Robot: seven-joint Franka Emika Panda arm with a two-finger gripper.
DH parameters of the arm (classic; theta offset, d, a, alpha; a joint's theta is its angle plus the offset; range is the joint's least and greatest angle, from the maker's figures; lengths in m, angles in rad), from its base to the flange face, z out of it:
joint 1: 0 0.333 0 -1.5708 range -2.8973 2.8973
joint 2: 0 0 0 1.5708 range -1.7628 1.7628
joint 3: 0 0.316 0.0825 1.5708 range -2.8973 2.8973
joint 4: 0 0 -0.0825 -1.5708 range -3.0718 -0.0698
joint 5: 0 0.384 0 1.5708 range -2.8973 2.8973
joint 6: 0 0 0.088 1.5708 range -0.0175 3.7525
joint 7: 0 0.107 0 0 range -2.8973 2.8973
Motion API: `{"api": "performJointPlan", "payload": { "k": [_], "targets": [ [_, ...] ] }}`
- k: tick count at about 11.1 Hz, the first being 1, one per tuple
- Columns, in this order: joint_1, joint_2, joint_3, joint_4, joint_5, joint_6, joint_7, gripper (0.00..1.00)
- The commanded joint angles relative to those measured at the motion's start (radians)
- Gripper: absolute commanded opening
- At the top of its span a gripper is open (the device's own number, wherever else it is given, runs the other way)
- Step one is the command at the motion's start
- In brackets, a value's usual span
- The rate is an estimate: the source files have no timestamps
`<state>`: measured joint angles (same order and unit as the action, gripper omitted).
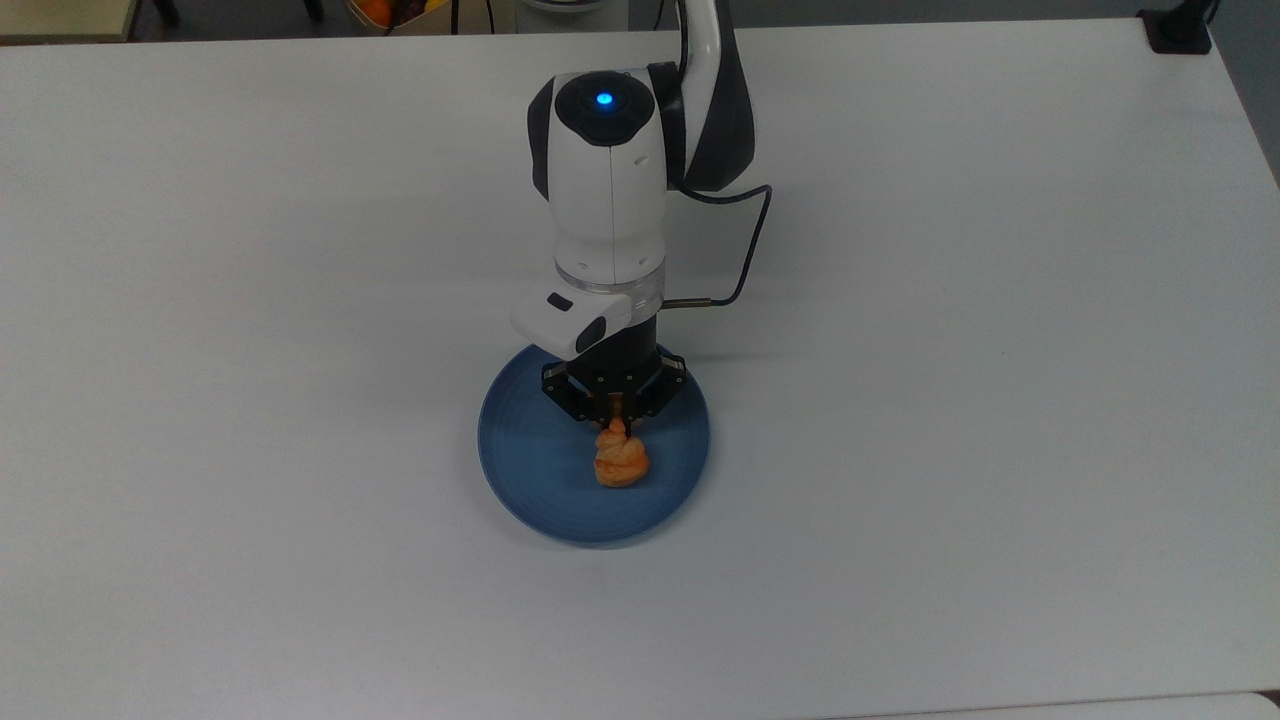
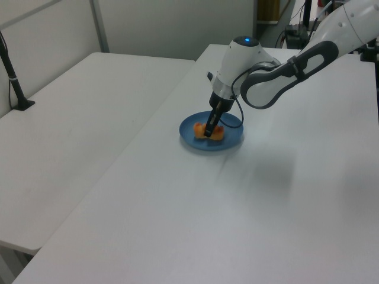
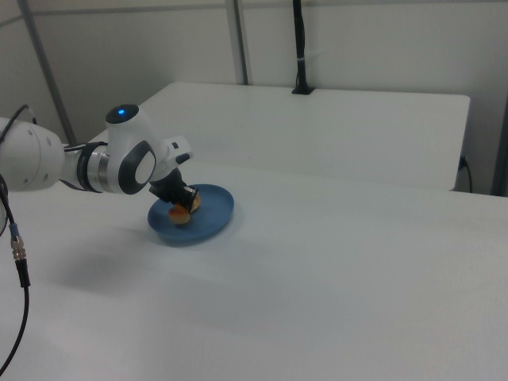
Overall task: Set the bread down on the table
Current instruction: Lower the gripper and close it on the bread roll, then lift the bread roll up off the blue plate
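The bread (image 1: 620,460), a small orange-brown roll, is over the middle of the round blue plate (image 1: 530,470) on the white table (image 1: 950,400). My gripper (image 1: 614,415) points down and is shut on the bread's middle, pinching it narrow between the fingers. The bread looks shorter and bunched below the fingers. I cannot tell whether its near end still touches the plate. In the left view the gripper (image 2: 208,131) hides part of the bread (image 2: 215,134) on the plate (image 2: 232,139). The right view shows the gripper (image 3: 183,207) on the bread (image 3: 179,214) over the plate (image 3: 213,216).
A black cable (image 1: 748,240) loops off the wrist to the top view's right. A black clamp (image 1: 1178,30) sits at the table's far right corner. A second white table (image 2: 65,124) adjoins on the left view's left, with a black post (image 2: 13,77) on it.
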<state>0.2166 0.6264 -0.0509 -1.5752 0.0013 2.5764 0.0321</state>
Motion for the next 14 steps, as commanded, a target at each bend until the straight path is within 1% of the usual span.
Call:
{"api": "performJointPlan", "payload": {
  "k": [1,3,7,10,11,13,14],
  "targets": [
    [0.009,-0.051,-0.001,-0.022,0.008,-0.013,0.031,0.13],
    [0.007,-0.123,-0.001,-0.020,0.008,-0.140,0.037,0.13],
    [-0.006,-0.255,-0.013,-0.019,0.008,-0.320,0.037,0.13],
    [-0.019,-0.271,-0.015,-0.016,0.006,-0.332,0.035,0.13],
    [-0.025,-0.269,-0.020,0.004,0.006,-0.337,0.032,0.13],
    [-0.077,-0.267,-0.021,0.029,0.003,-0.340,0.019,0.13],
    [-0.113,-0.261,-0.024,0.035,0.002,-0.338,-0.015,0.13]
  ]
}}
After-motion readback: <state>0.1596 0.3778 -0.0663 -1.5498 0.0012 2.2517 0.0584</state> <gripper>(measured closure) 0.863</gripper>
